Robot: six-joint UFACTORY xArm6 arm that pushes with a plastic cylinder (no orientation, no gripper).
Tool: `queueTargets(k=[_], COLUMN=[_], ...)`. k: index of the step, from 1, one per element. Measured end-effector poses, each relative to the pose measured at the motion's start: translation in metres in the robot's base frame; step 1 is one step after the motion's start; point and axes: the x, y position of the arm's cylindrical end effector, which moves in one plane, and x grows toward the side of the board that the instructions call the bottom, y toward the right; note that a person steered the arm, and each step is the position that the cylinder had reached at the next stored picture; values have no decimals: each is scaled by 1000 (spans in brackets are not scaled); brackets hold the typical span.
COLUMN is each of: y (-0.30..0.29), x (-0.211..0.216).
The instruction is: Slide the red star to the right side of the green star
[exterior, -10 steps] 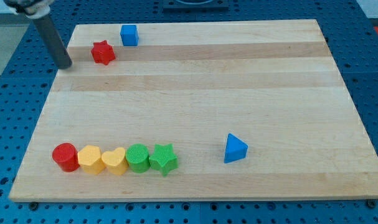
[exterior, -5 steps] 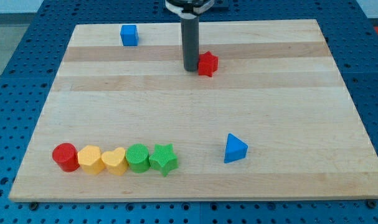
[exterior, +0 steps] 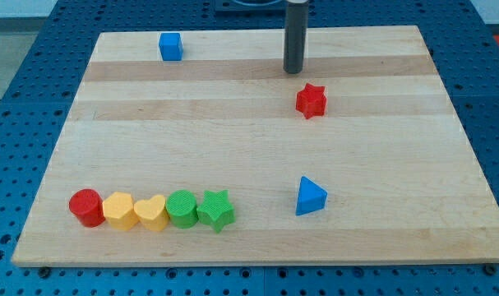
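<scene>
Upper middle of the wooden board (exterior: 381,164): the rod stands upright, my tip (exterior: 293,71) resting on the wood near the top edge. No claw on this arm, only the plain rod end, so nothing spread or pinching.

Red star (exterior: 311,100) lies just below and slightly to the view's right of my tip, apart from it, not touching.

Bottom left, a tight row near the board's lower edge, left to right: red cylinder (exterior: 86,206), yellow block (exterior: 119,210), yellow heart (exterior: 150,213), green cylinder (exterior: 182,208), green star (exterior: 216,210). Neighbours touch or nearly so.

Blue triangular block (exterior: 310,196) sits to the view's right of the green star, with a bare gap of wood between them.

Blue cube (exterior: 171,46) near the top edge, upper left, well apart from everything.

Wide bare wood between the red star and the row.
</scene>
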Motion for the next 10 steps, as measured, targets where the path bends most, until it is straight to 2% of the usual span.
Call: queueTargets(k=[1,2,3,4,5,6,7,9,10], y=[-4,-32,-59,-83,-84,-19,11,-30,-30], x=[44,107,151,121,57,15,43,144,135])
